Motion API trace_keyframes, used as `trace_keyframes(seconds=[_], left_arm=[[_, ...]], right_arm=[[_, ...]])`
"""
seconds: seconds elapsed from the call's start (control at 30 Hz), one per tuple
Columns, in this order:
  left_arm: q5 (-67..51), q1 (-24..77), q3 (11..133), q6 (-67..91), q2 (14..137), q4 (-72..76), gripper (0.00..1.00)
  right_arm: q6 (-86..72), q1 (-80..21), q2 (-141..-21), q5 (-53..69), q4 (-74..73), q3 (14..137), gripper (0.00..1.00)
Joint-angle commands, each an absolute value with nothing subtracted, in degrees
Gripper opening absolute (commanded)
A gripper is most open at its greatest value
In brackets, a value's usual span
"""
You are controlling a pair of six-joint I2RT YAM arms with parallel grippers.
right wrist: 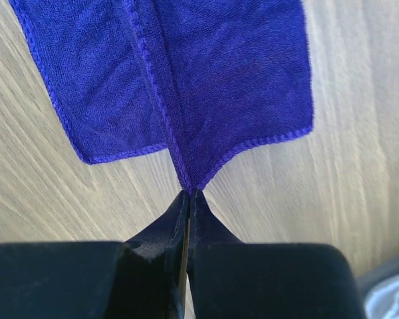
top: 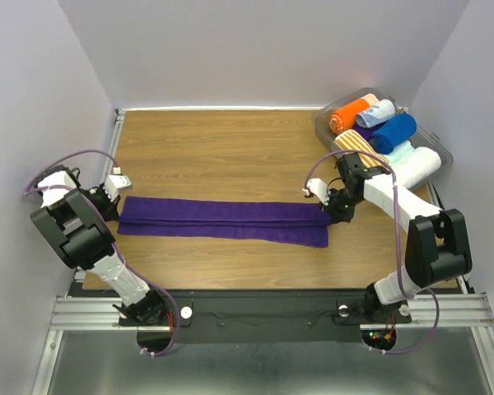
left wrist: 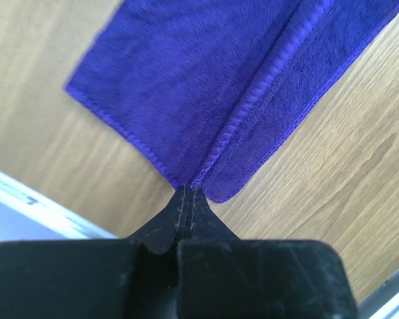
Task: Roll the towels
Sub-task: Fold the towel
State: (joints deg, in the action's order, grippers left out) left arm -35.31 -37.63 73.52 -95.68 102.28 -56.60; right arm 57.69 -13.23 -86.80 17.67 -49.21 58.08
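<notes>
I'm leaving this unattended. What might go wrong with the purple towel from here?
The left gripper and right gripper each pinch only a sliver of the purple towel; a tug may pull it free. The folded layers lie offset, so a roll may come out uneven. The right arm is close to the bin and may bump it.

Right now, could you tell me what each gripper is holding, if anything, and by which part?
The dark purple towel is held at both short ends: the left gripper pinches the left end's edge, the right gripper the right end's.
</notes>
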Motion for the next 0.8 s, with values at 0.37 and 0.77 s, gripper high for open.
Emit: trace_keyframes(seconds=[0.37, 0.77], left_arm=[[-36.6, -38.3, 70.0, -98.2, 97.9, -55.6, 0.00], [-33.2, -40.6, 66.4, -109.2, 94.8, -60.0, 0.00]], right_arm=[[59.1, -13.7, -80.3, 20.3, -49.1, 54.9, 0.03], [66.3, -13.8, -73.0, 19.1, -47.9, 47.0, 0.13]])
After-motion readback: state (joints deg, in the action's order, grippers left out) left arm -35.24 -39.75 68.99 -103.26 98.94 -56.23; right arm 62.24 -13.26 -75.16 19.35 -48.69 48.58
